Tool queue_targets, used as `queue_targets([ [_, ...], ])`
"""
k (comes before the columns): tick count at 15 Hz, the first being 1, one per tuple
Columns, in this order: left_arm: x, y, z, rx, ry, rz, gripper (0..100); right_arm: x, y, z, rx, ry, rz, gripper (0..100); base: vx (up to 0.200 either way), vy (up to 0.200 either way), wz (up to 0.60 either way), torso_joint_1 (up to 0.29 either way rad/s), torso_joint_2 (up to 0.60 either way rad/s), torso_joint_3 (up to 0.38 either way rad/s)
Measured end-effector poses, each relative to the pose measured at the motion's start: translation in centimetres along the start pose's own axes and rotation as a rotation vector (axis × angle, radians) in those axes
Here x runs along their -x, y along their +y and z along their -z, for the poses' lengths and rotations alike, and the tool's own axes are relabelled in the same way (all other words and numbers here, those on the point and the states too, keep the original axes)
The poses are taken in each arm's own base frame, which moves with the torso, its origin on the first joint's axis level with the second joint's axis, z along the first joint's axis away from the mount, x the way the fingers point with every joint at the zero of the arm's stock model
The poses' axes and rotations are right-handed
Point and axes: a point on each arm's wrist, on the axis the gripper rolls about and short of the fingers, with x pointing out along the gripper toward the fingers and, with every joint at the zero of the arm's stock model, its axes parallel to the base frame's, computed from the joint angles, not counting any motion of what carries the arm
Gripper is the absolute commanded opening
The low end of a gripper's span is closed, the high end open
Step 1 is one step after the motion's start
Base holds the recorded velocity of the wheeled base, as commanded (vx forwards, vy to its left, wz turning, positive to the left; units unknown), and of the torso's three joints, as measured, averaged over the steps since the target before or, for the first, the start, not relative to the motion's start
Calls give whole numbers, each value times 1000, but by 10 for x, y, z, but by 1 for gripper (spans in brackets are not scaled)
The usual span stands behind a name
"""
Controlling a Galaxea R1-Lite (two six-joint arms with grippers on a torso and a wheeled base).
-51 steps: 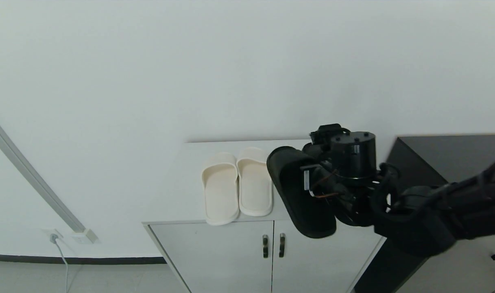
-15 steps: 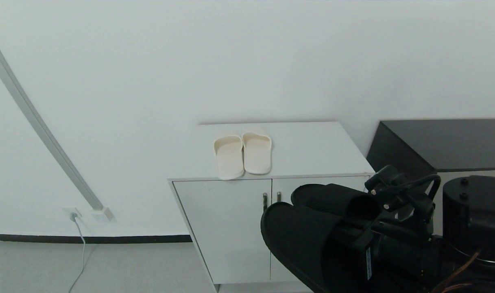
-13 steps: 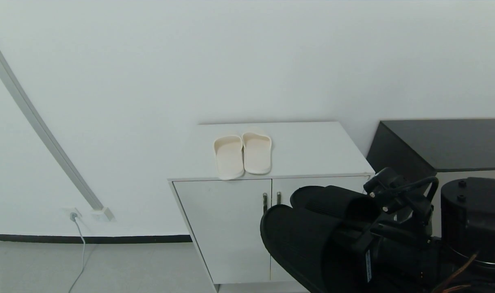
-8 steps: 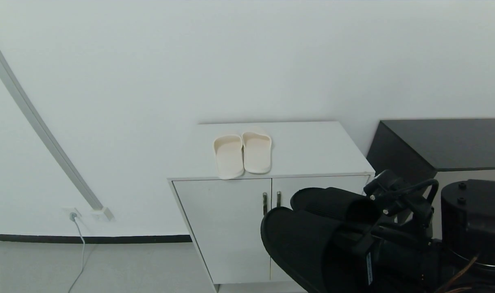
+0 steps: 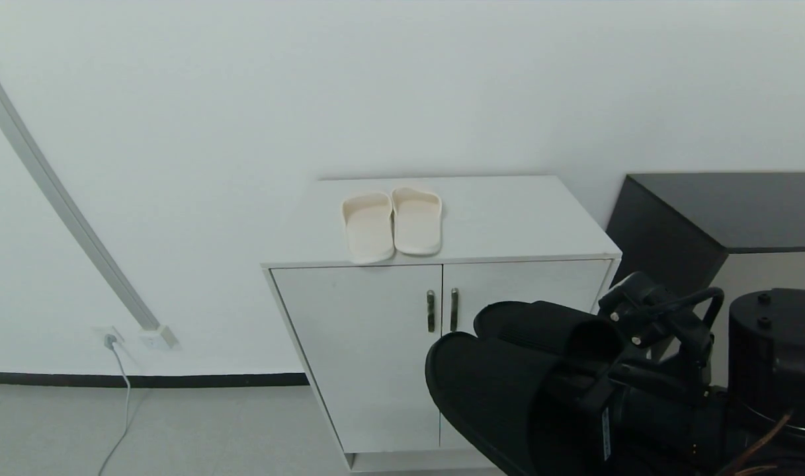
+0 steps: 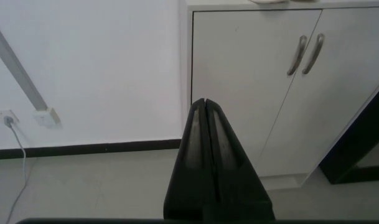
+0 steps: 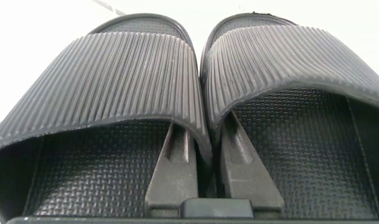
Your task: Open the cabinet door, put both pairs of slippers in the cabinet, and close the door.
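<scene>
Right gripper (image 7: 205, 143) is clamping the pair of black ribbed rubber slippers (image 5: 508, 390), near, right of the upright metal handles (image 5: 430, 311) on the shut white two-door cabinet (image 5: 362, 344). Left gripper (image 6: 205, 107) is sitting pinched together and empty, facing the left door's left edge, so it's looking like the free one.

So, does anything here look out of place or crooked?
Slightly: the left cream slipper sits nearer than the right cream slipper, its near end at the cabinet top's front edge. Nothing looks spilled or damaged.

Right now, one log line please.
doors: shut | cream slippers: on cabinet top | black slippers: in right pincer | left pincer: shut, empty
</scene>
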Motion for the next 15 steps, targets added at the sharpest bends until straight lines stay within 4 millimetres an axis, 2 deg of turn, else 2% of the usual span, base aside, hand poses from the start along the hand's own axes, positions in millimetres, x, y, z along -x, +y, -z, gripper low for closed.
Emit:
queue_targets([
  [14,0,0,0,0,0,0,0,2,-2,7,-9,21,5,0,0,0,0,-191,513,317],
  [15,0,0,0,0,0,0,100,2,-2,7,-9,22,4,0,0,0,0,-159,486,334],
])
